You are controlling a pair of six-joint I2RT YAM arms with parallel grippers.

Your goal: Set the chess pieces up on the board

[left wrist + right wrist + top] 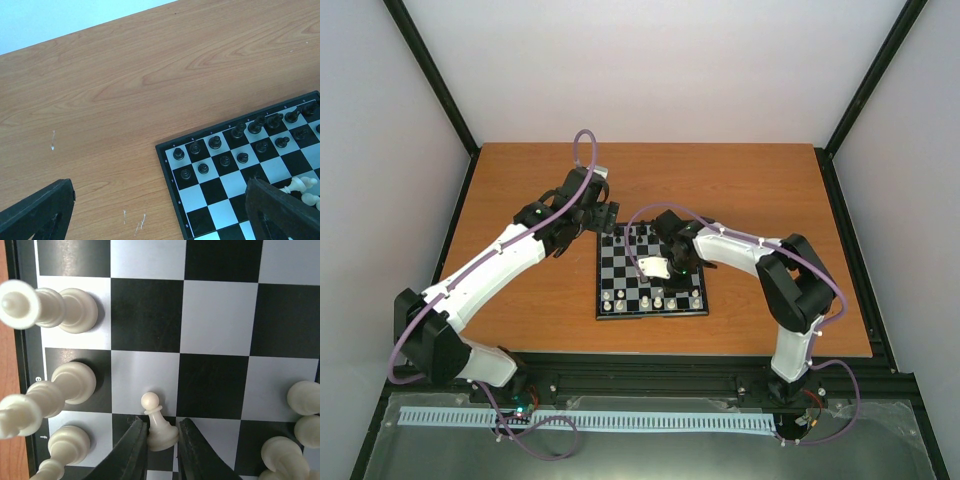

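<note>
Chess pieces in black [242,158] fill two rows at the far edge of the small black-and-pale checkered board [212,190]. The left gripper [161,200] hangs beside that corner, wide open and empty, apparently keeping clear. Rightward, the right gripper [161,422] pinches a tiny cream-white pawn [161,436] by its base, probably to seat it squarely.

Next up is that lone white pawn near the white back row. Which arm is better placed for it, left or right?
Right. Its gripper closely flanks the white pawn on the board. The left gripper hangs open over the board's corner by the black pieces, holding nothing.
</note>
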